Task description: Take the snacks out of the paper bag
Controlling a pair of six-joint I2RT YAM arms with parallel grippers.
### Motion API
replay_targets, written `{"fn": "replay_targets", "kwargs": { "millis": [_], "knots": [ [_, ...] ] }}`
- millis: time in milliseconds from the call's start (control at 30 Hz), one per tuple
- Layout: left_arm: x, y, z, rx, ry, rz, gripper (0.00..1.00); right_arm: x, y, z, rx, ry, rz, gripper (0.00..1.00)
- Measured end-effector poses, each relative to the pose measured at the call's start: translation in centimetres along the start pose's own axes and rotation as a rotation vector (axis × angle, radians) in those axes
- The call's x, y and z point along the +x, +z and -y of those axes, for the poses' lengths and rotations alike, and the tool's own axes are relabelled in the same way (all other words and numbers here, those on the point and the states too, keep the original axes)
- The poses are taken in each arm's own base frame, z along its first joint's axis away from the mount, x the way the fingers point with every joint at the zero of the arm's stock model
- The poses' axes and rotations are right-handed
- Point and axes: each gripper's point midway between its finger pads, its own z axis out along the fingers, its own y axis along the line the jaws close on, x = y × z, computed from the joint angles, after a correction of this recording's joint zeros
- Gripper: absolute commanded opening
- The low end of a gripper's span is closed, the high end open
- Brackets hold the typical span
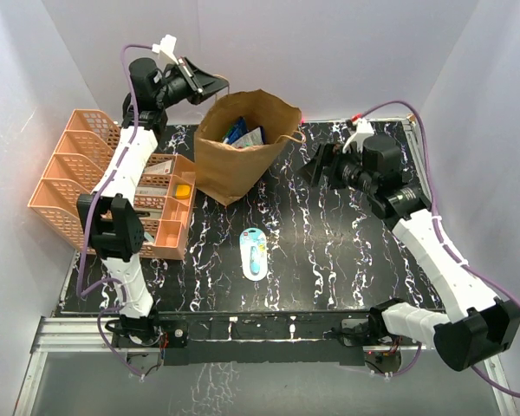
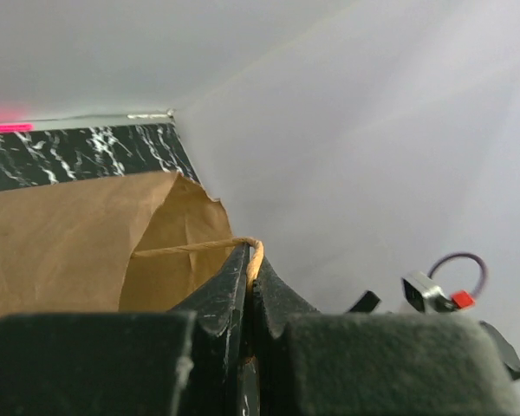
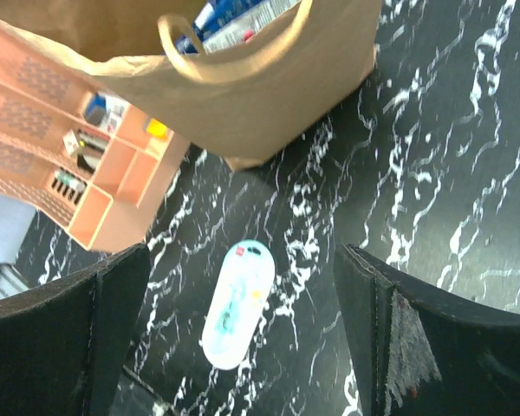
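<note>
1. Left tool (image 2: 250, 260) is clenched on one handle (image 2: 199, 249) of the bag (image 1: 234, 169), with the twisted loop pinched flat between its jaws. It holds the loop high near the back wall, apparently to keep the mouth open and stop the paper from flopping.
2. Tilted above the tabletop (image 1: 355, 251) hangs the bag, just beside the orange trays (image 1: 65, 173), its mouth gaping up and toward the right arm.
3. Snacks (image 1: 243, 133) are inside the bag. Blue and white packets peek over the rim, and none lies out on the tabletop.
4. Right tool (image 1: 317, 166) hovers released, jaws wide apart with nothing between them. It sits near the bag's right side and is aimed at the opening.
5. From its wrist view, the other handle (image 3: 234, 61) loops across the near rim, with the packets just behind it.
6. White-blue oblong item (image 1: 254, 253) lies flat in front of the bag, well apart from both tools. It is no snack and no part of the job.
7. Verdict: no packet is out yet. The next move looks like a reach into the mouth, where that near loop could snag a finger and glossy packets may slip.
</note>
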Motion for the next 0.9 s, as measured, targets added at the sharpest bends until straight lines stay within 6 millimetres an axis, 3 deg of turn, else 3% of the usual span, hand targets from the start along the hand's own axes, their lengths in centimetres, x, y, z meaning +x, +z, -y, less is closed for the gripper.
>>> {"fn": "replay_targets", "kwargs": {
  "millis": [167,267,467,600,800,900],
  "knots": [
    [3.9,0.2,4.5,0.063,0.072,-0.08,0.0,3.8,-0.9,1.1,0.015,0.019,-0.067,0.88],
    [6.1,0.2,6.1,0.085,0.089,-0.117,0.0,4.6,-1.4,1.5,0.033,0.023,-0.078,0.88],
    [9.8,0.1,6.9,0.098,0.079,-0.177,0.0,2.8,-4.2,0.8,0.041,-0.005,0.026,0.89],
    [11.9,0.5,6.9,0.102,0.073,-0.213,0.0,1.9,-6.1,0.4,0.039,-0.048,0.09,0.83],
    [16.4,0.6,7.9,0.104,0.058,-0.277,0.0,2.0,-5.4,1.4,0.071,-0.111,0.071,0.82],
    [17.7,0.3,9.0,0.112,0.064,-0.281,0.0,1.5,-4.6,1.5,0.075,-0.136,0.053,0.8]
  ]
}}
